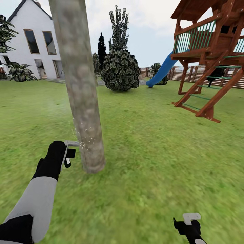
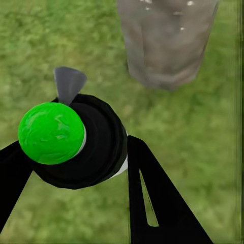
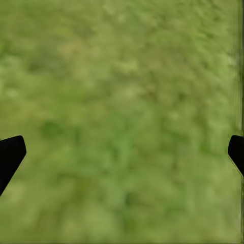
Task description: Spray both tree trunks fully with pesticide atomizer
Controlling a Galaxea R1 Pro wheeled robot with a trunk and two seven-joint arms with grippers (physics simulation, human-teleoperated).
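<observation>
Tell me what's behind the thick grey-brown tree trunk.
Behind the grey-brown tree trunk: green lawn, a white house and a round dark bush. Whatever sits directly behind the trunk is hidden.

No writing, label, brand, number or sign can be read anywhere in these pictures.
</observation>
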